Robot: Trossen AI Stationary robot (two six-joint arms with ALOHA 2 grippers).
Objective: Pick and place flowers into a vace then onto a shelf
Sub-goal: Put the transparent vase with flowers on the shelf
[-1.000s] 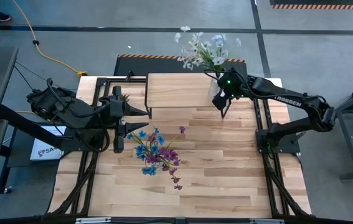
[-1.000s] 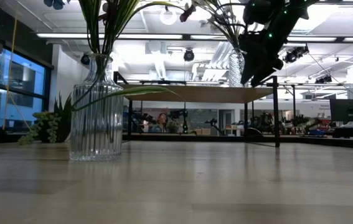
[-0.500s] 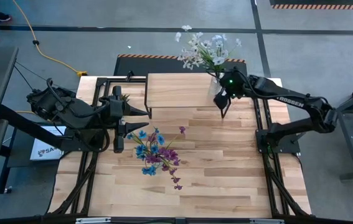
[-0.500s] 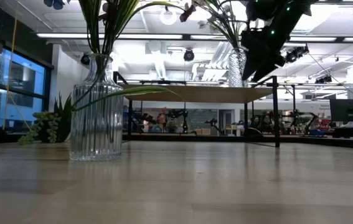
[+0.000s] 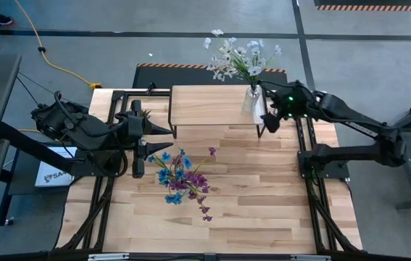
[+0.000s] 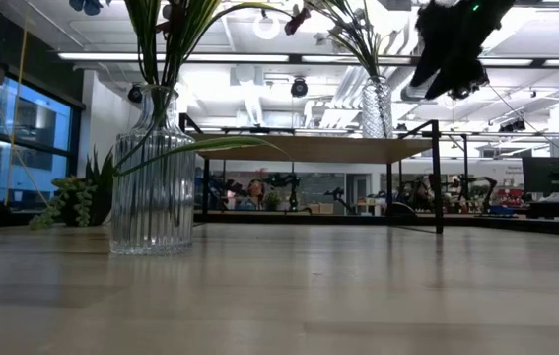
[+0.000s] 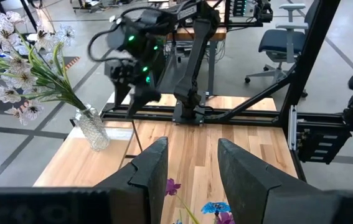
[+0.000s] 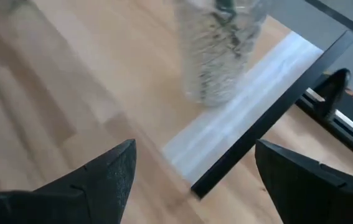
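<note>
Flowers at six o'clock of the shelf look light, floppy, probably best pinched low on the stems; right gripper spread wide, empty.

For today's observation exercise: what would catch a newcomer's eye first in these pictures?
A clear ribbed glass vase of white and pale pink flowers stands on the low wooden shelf's right end, the open right tool beside it. A second vase's purple and blue flowers spread at mid-table, near the left tool.
</note>
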